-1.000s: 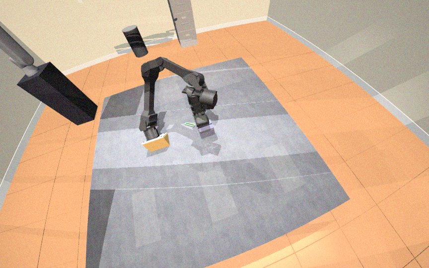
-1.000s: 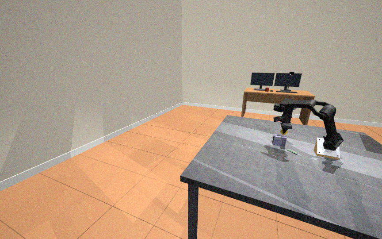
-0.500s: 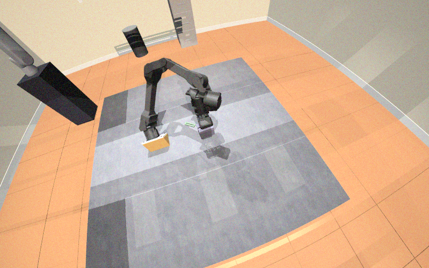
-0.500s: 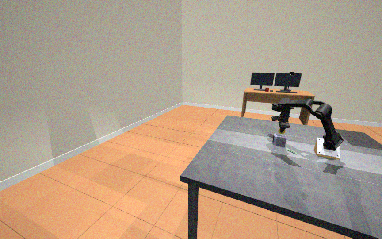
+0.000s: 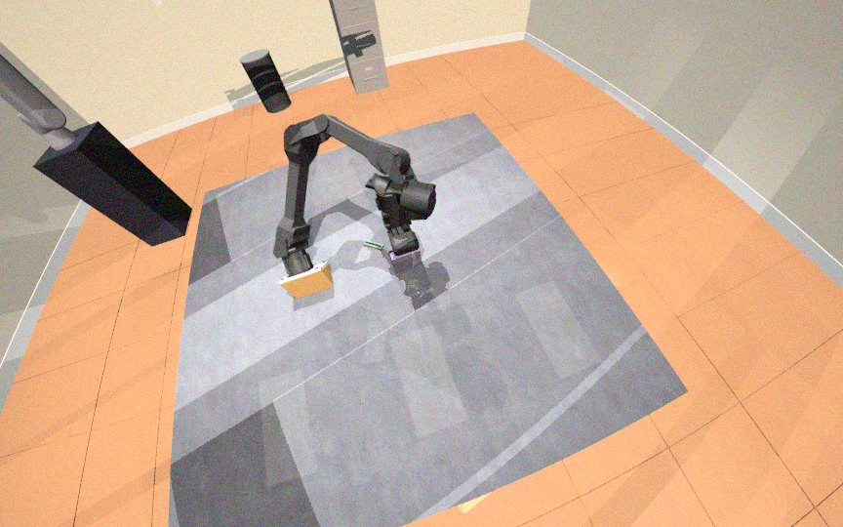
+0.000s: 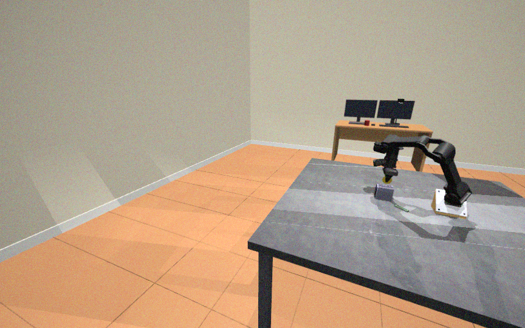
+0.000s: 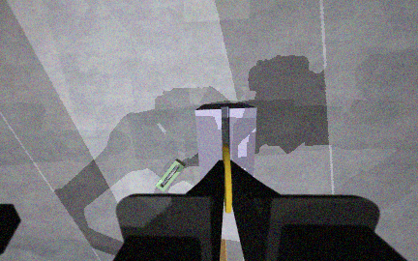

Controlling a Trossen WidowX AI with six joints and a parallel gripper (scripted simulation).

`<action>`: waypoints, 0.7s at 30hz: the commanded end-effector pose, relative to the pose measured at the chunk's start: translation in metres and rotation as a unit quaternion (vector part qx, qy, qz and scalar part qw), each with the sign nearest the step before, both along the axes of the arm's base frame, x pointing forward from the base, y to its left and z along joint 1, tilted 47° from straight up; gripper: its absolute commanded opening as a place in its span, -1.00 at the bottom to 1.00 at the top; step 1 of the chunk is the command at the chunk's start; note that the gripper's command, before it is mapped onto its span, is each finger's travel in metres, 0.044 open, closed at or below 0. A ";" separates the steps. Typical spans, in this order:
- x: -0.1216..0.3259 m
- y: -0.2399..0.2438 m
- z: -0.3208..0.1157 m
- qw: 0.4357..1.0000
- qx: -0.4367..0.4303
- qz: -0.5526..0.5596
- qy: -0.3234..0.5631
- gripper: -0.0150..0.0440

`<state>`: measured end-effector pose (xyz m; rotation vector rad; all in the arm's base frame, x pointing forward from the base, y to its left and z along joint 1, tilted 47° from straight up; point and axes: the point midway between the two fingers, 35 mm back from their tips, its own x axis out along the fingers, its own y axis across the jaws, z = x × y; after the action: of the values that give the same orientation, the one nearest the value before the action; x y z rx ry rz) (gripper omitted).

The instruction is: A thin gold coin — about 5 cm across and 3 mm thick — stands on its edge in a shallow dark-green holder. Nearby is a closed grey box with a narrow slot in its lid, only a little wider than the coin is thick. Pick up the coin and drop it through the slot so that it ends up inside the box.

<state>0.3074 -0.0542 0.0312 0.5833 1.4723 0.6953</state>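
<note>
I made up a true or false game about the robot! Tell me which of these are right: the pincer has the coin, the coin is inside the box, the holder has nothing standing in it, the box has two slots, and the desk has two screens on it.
1. The pincer has the coin. True.
2. The coin is inside the box. False: it is held above the box.
3. The holder has nothing standing in it. True.
4. The box has two slots. False: its lid has one slot.
5. The desk has two screens on it. True.
</note>
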 end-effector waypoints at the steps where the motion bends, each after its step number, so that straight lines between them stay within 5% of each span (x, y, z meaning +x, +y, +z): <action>1: 0.003 -0.003 -0.001 1.000 -0.001 0.005 -0.006 -0.49; 21: 0.002 0.000 -0.002 1.000 -0.001 0.000 -0.001 -0.49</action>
<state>0.3130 -0.0572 0.0317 0.5693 1.4610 0.6969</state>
